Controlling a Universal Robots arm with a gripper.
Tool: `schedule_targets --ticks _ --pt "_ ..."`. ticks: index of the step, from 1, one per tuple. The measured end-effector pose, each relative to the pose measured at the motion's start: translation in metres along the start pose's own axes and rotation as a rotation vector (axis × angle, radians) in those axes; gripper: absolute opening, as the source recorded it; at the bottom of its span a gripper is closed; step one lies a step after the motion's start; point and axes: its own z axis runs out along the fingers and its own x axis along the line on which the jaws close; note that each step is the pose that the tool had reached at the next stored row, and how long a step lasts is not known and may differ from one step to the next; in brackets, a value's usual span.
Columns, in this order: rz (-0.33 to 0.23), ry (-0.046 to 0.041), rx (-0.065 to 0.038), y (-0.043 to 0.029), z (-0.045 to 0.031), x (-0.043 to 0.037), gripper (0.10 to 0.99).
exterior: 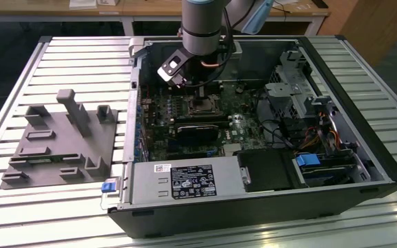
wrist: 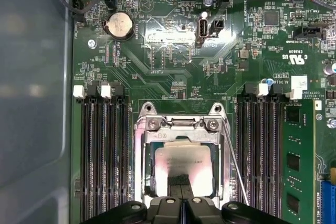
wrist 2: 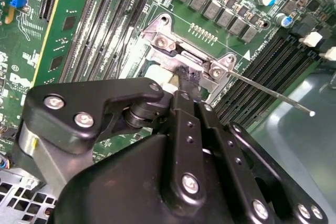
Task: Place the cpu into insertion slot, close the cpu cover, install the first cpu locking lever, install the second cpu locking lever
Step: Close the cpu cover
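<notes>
My gripper [exterior: 202, 97] hangs inside the open computer case, right over the insertion slot [exterior: 202, 107]. In the first wrist view the cpu [wrist: 195, 161] lies flat in the slot, silvery top up, and the cpu cover [wrist: 143, 166] frames it. My gripper [wrist: 181, 181] has both black fingertips together over the cpu's near half, shut with nothing seen between them. In the second wrist view the gripper [wrist 2: 189, 77] stands close to the slot's screwed metal rim [wrist 2: 157, 30]. One thin locking lever [wrist: 234, 163] sticks out free beside the slot, its rod [wrist 2: 273, 97] raised off the board.
Black memory slots [wrist: 105, 150] flank the socket, with a green memory module [wrist: 296, 166] beyond. A black fan shroud [exterior: 198, 129] and the power supply [exterior: 184, 182] lie nearer the case front. A grey fixture block [exterior: 60, 139] sits on the slatted table at the exterior view's left.
</notes>
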Motion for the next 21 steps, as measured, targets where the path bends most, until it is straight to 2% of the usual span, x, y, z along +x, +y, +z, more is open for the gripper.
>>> schedule_targets --ticks 5,10,12,21 --pt "0.000 0.0008 0.000 0.0039 0.0012 0.0023 0.106" --pt "0.000 0.0030 0.000 0.0045 0.0015 0.0119 0.106" --pt "0.000 0.0037 0.000 0.0046 0.0012 0.0131 0.106" --pt "0.000 0.0033 0.000 0.0049 -0.0163 0.0134 0.106"
